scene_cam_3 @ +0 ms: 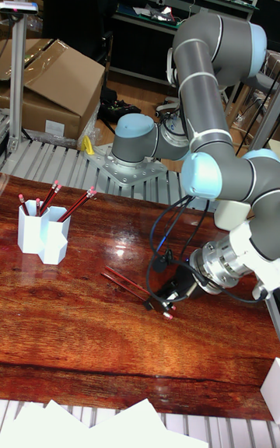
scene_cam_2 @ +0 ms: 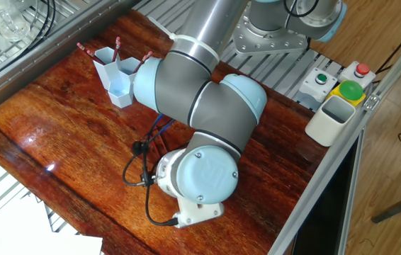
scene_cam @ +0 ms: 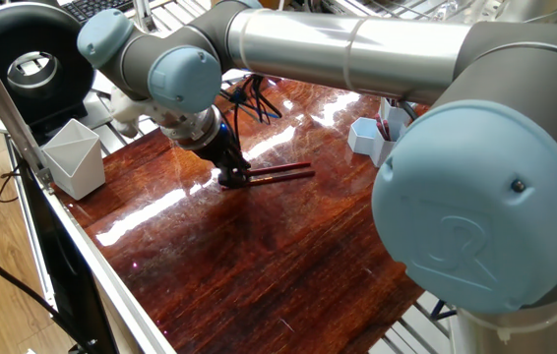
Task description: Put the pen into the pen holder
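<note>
The thin dark red pen (scene_cam: pixel 283 172) is lying flat on the glossy reddish-brown wooden worktop (scene_cam: pixel 259 265), roughly mid-table, with what looks like a second one right alongside it, so there's a pair of slim red sticks side by side. One end of it sits right at the tips of the black two-finger gripper (scene_cam: pixel 232 180), which is down at the wood; in the tall view the gripper (scene_cam_3: pixel 166 302) meets the near end of the pen (scene_cam_3: pixel 128 281) too. The fingers look drawn in close around that end, but honestly can't tell if they've actually got a grip on it or are just touching. The small light blue plastic pen holder made of joined hexagonal tubes (scene_cam_3: pixel 43 236) is well apart from all this, off near the far side of the worktop, standing upright with several red pens already poking out at angles; it also shows in the other fixed view (scene_cam_2: pixel 117 76) and behind the big arm (scene_cam: pixel 369 137). A larger pale grey-white angular cup (scene_cam: pixel 73 157) sits at the worktop's edge, away from the pen. The grey and light blue robot arm (scene_cam_2: pixel 200 106) blocks the gripper completely in the other fixed view.
</note>
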Controlling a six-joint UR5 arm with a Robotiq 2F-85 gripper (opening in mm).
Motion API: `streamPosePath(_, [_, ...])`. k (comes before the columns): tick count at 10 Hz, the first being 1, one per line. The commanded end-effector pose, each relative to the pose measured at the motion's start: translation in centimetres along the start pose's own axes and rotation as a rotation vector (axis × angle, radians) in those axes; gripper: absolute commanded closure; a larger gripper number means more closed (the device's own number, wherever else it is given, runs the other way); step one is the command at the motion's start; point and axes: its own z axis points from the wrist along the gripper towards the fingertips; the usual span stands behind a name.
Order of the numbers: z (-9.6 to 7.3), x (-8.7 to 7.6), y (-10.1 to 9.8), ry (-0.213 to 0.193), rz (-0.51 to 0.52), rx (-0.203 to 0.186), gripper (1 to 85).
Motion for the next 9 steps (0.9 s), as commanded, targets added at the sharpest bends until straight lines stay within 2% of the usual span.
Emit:
streamPosePath(1, [-0.3,-0.7,-1.4,-0.035,-0.001,0.051,84.7])
streamPosePath(2, [-1.7,-0.3,-2.5,-0.006,-0.027,0.085,84.7])
streamPosePath(3, [-3.3,-0.1,-2.5,0.006,-0.032,0.094,84.7])
streamPosePath(4, [-4.1,0.2,-3.3,0.000,-0.052,0.101,84.7])
streamPosePath(6, [-6.3,2.5,-5.0,0.030,-0.072,0.118,84.7])
streamPosePath(7, [-7.9,4.0,-5.2,0.029,-0.078,0.097,84.7])
streamPosePath(9, [-11.1,7.2,-5.8,-0.006,-0.100,0.060,84.7])
